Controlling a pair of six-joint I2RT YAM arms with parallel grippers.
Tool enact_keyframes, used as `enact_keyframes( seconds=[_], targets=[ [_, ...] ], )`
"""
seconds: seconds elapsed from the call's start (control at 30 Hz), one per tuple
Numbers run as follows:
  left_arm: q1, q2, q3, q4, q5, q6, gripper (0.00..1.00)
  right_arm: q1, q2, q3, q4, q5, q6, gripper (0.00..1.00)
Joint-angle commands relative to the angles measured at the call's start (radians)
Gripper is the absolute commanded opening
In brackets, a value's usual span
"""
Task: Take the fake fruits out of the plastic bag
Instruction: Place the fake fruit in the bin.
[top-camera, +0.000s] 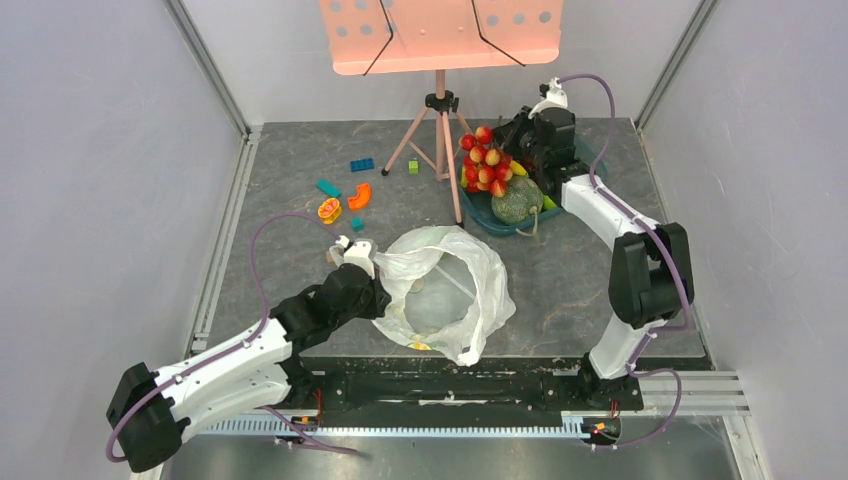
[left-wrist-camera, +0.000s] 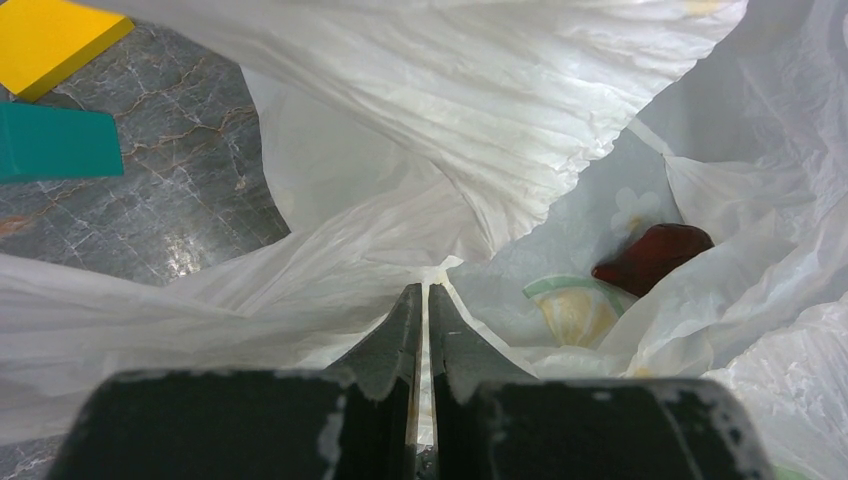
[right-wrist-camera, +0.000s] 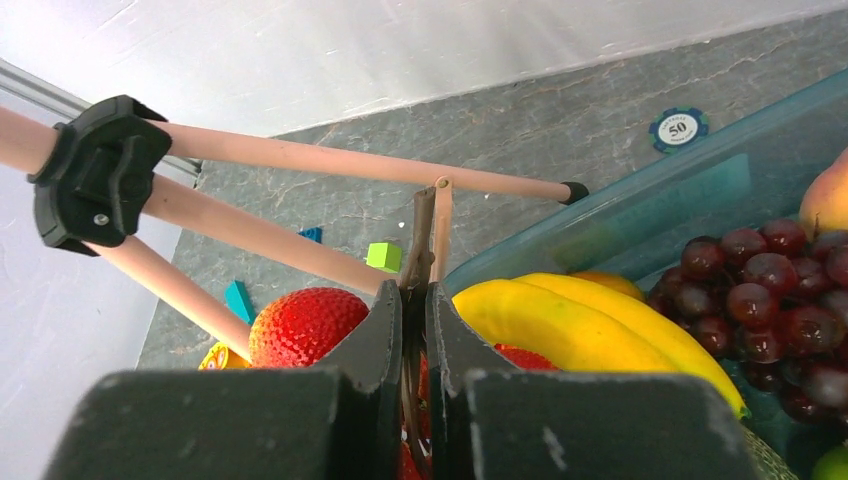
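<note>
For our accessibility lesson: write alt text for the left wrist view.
The left jaws pinch a fold of the white plastic bag; inside its open mouth lie a dark red object and a pale yellow-green shape. A yellow block and a teal block sit on the grey table beyond.

Plastic bag (top-camera: 470, 300) lies mouth-open mid-table (top-camera: 580, 270), with the left gripper (top-camera: 383, 283) right up against its left rim. The right gripper (top-camera: 507, 135) is way over on the far side, at the cluster of red balls (top-camera: 485, 162) by a teal tray (top-camera: 490, 222) holding a netted melon (top-camera: 516, 200). A few toy blocks (top-camera: 328, 187) are scattered far left.
</note>
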Motion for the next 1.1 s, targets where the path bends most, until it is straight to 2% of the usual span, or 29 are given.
enact_keyframes(
  seconds=[0.0,0.3,0.47,0.77,0.9,1.07],
  targets=[
    [0.004,-0.009,0.034,0.004,-0.024,-0.008,0.11,0.002,0.036,0.056,0.085,-0.023,0.053,0.00],
    [0.004,-0.009,0.040,0.003,-0.021,-0.004,0.11,0.005,0.120,-0.009,0.213,-0.025,0.046,0.00],
    [0.005,-0.004,0.039,0.004,-0.019,-0.004,0.11,0.005,0.097,-0.119,0.301,0.022,0.009,0.00],
    [0.004,-0.001,0.036,0.009,-0.017,-0.003,0.11,0.003,0.033,-0.233,0.330,0.149,-0.053,0.00],
    [0.005,0.004,0.037,0.009,-0.014,-0.002,0.11,0.002,0.008,-0.218,0.373,0.065,-0.028,0.00],
    [0.004,-0.001,0.034,0.006,-0.014,-0.004,0.11,-0.006,-0.009,-0.161,0.423,-0.065,0.082,0.00]
  ],
)
